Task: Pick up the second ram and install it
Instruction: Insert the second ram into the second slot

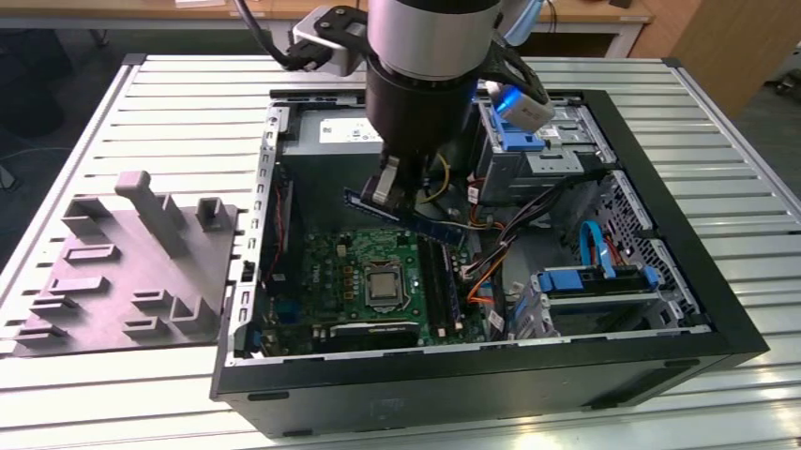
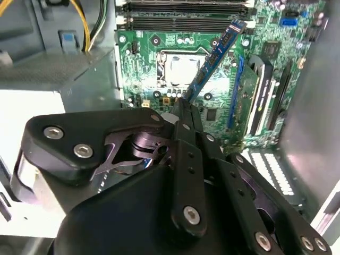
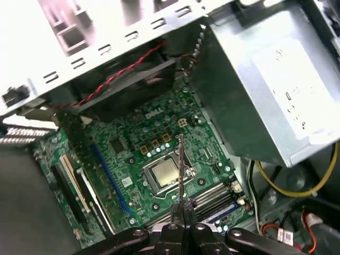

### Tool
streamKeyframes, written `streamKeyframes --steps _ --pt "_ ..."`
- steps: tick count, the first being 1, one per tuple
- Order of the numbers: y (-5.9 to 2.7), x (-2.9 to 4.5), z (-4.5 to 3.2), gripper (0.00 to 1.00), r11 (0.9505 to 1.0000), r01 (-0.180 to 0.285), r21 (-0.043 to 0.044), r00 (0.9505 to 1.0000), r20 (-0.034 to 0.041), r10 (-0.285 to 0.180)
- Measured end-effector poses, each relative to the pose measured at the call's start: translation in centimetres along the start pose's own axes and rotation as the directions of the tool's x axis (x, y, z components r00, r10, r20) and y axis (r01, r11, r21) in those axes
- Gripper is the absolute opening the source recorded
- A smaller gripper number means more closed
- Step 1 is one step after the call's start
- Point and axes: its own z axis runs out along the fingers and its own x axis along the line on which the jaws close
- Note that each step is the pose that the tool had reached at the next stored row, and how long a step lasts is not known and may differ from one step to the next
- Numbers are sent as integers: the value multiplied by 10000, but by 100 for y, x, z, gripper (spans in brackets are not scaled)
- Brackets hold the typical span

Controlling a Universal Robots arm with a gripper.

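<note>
On my exterior feed the backdrop's a pale slatted metal table, w/ a light wood desk behind it and a wood panel at the exterior view's right. Floor looks dark grey. Lighting's even, no hard shadows afaict.

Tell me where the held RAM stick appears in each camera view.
Exterior view: the second ram tilts under the arm, above the motherboard.
Second wrist view: it slants out from the gripper.
First wrist view: edge-on, a thin line.
Shared landmark: the CPU socket.
</note>
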Motion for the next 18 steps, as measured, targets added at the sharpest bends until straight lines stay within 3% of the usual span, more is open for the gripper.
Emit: streamKeyframes --steps 4,9,13,18 --pt "0 0 4 11 9974 -721 24 9974 48 721" --pt "-1 0 10 11 9866 -1628 50 9866 111 1627" --pt "-1 1 15 11 9724 -2331 67 9723 162 2330" --pt "-1 1 21 11 9471 -3208 82 9469 228 3206"
